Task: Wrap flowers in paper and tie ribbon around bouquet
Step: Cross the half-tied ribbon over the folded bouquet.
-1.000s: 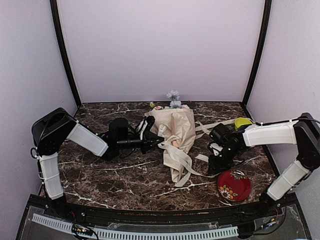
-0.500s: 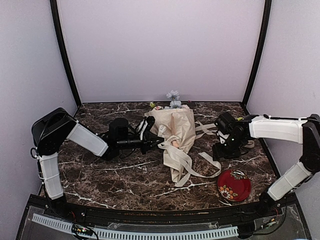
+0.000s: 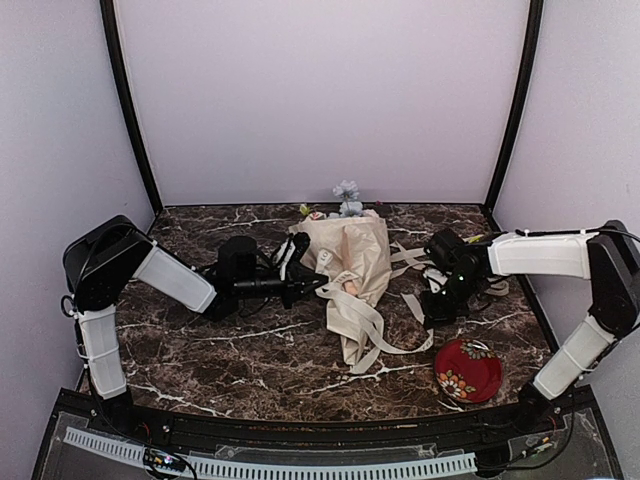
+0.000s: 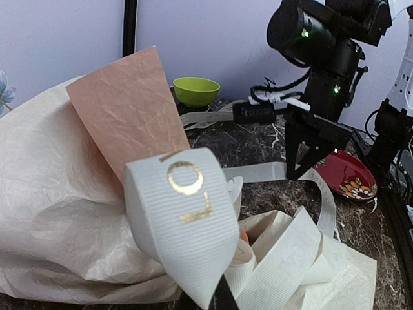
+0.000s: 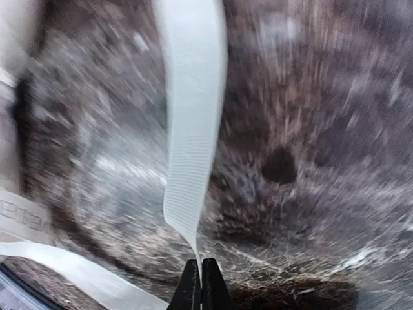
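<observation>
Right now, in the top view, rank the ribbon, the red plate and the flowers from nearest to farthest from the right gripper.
1. ribbon: pinched in the right gripper.
2. red plate: toward the near edge.
3. flowers: at the back wall.

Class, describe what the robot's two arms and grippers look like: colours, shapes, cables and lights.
The left arm and right arm have white link covers between bulky black joints, with thin black cables running alongside. The left gripper and right gripper are black with slim, tapering fingers. Small green lights glow on the right wrist housing.
</observation>
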`<state>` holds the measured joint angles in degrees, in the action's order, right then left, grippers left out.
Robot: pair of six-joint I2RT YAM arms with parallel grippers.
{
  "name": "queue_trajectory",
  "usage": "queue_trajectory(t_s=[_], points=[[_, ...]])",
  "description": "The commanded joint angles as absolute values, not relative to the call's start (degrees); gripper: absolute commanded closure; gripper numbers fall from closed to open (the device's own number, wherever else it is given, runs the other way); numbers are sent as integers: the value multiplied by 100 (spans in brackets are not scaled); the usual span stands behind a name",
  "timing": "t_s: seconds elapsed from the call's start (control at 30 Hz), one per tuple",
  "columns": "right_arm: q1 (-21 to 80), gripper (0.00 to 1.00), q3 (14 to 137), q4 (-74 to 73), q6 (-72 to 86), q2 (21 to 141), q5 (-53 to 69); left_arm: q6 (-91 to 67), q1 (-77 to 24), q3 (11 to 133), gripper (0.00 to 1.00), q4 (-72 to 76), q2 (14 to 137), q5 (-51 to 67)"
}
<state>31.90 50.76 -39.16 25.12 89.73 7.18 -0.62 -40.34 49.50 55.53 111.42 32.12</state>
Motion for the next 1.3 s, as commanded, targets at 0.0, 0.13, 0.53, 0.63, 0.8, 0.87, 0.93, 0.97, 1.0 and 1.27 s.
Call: queue_trajectory(t_s=[0.0,0.13,0.53,0.63,0.8,0.87,0.93,0.97,1.0,1.27], points=[[2955,100,6219,-4057,2103,8435,610,17,-4008,5027,100,5493,10836,3250],[2786,100,7529,-4191,1725,8153,532,13,-4008,5036,100,5482,10871,3251],[2729,100,9257,-3301,1222,8507,927,0,-4008,5032,100,5466,10934,3221],[2733,100,9386,-3030,1034,8559,931,0,-4008,5025,100,5457,10942,3217],[2794,100,8944,-2640,870,8838,1864,-22,-4008,5033,100,5481,10942,3200],[2910,100,8590,-2578,836,8895,1906,-26,-4008,5036,100,5484,10949,3204],[2977,100,8103,-2242,1026,8859,1958,-35,-4012,5049,100,5493,10964,3220],[2978,100,7901,-2058,1152,8858,2019,-35,-4008,5056,100,5487,10968,3225],[2979,100,7759,-1998,1290,8874,1988,-31,-4008,5055,100,5485,10975,3223],[2679,99,6946,-2710,2102,9278,940,-22,-4012,5073,100,5476,10959,3235]])
